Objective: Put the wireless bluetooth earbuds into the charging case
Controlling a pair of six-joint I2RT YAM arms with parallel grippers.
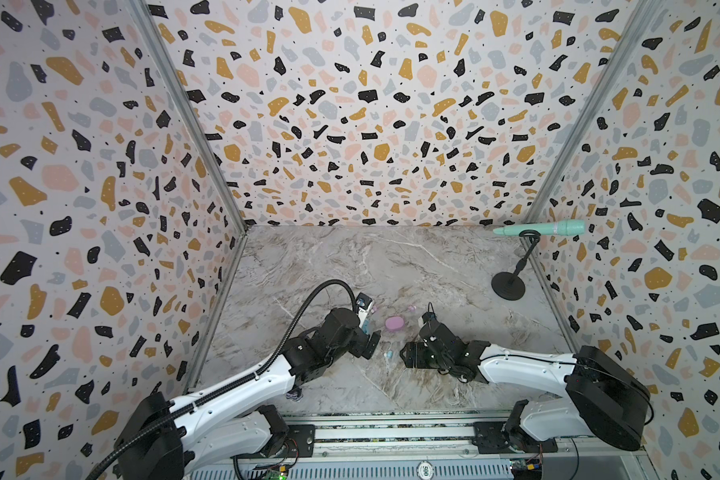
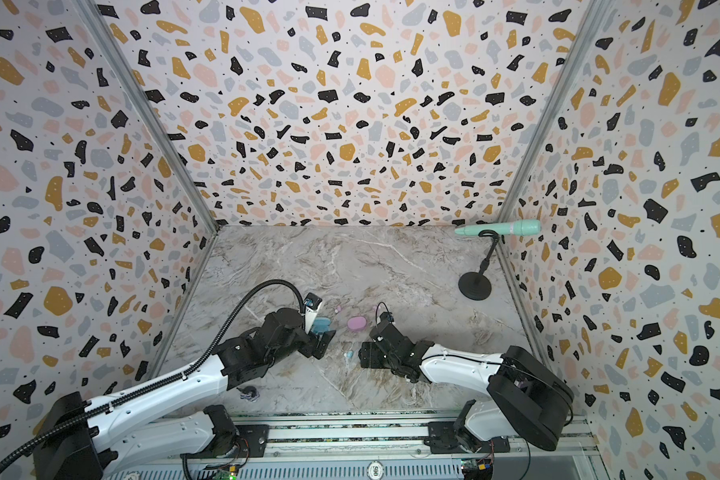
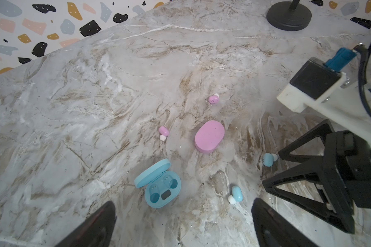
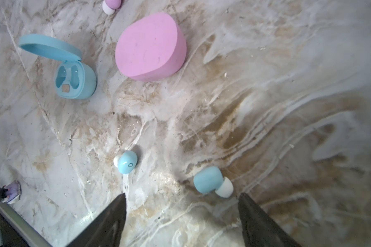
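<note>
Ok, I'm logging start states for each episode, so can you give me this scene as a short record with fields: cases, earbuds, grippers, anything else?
blue case: lid open, both sockets empty
pink case: closed, lying on the table
blue earbuds: two, loose on the table, outside the case
pink earbuds: two, loose on the table
left gripper: open, empty
right gripper: open, empty, close to a blue earbud
other: mint microphone on a black stand, far right corner
</note>
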